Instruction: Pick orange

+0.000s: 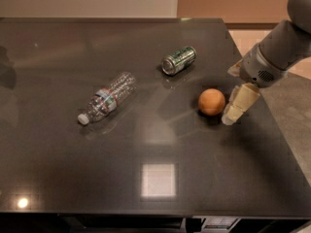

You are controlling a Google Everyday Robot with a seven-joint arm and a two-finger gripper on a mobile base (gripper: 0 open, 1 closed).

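Note:
The orange (212,102), a small round matte fruit, sits on the dark table (146,144) right of centre. My gripper (232,111) hangs from the grey arm that comes in from the upper right. Its cream tips hang a little above the table just to the right of the orange, close beside it.
A green can (178,60) lies on its side behind and left of the orange. A clear plastic bottle (107,97) lies on its side at centre left. The table's right edge runs just right of my gripper.

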